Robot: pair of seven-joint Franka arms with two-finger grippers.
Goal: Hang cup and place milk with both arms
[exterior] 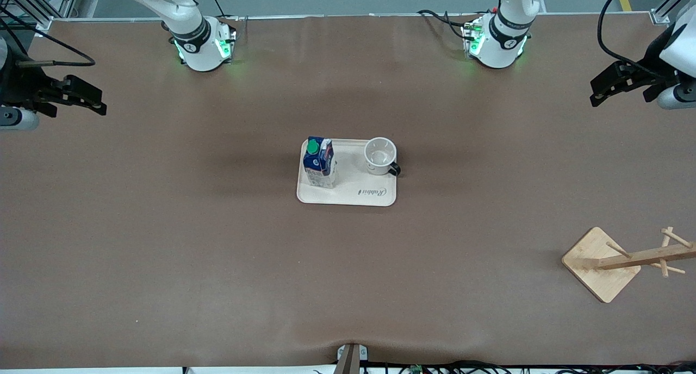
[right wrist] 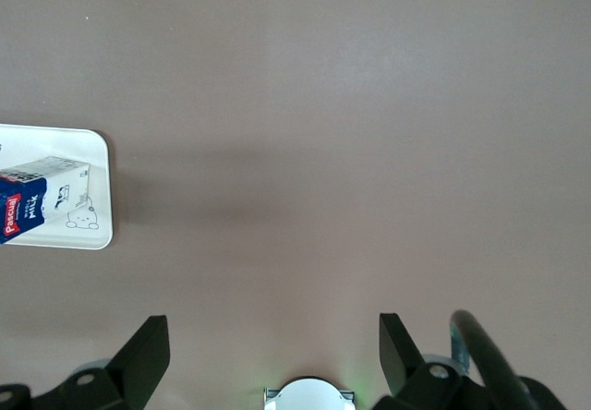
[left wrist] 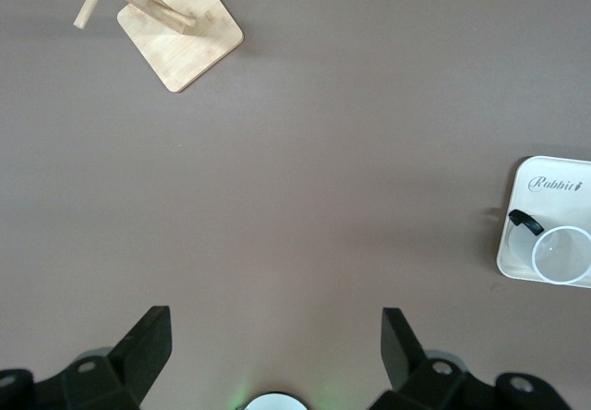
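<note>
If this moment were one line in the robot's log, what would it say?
white mug, blue-white milk carton: upright on cream tray | wooden rack: bare | left gripper, right gripper: open, waiting

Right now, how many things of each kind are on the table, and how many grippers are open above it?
Milk cartons: 1, the milk on the tray
Cups: 1, the cup on the tray
Trays: 1, the tray
Wooden racks: 1, the rack
Open grippers: 2, the left gripper and the right gripper
Total: 6
</note>
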